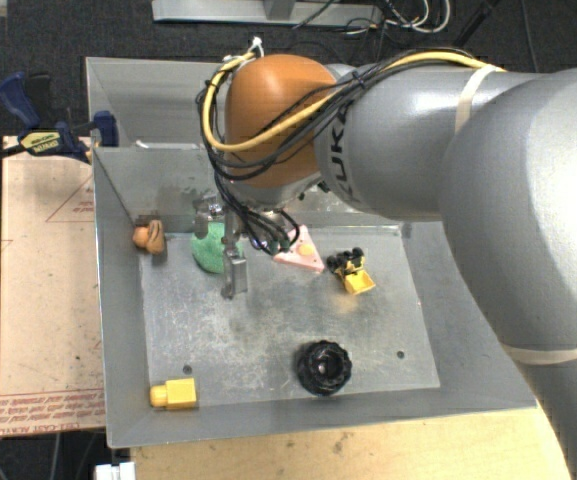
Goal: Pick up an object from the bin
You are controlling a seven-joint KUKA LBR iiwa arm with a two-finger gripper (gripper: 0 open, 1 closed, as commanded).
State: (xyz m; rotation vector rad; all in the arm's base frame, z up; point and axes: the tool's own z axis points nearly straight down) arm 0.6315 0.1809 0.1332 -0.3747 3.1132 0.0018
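Pincer (231, 282) low, green lump (208, 256) — just beside

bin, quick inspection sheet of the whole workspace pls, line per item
surface: grey metal bin, floor scuffed
job's things: green lump near the far wall, close beside the claw on the view's left; contact cannot be told
clutter: pink-and-white wedge and yellow-and-black toy on the claw's other side; tan piece by the left wall; black round piece and yellow block near the front edge; all lie apart
claw: claw low over the floor
cables: yellow cable and black ones loop round the orange wrist cover
surroundings: dark floor around the bin
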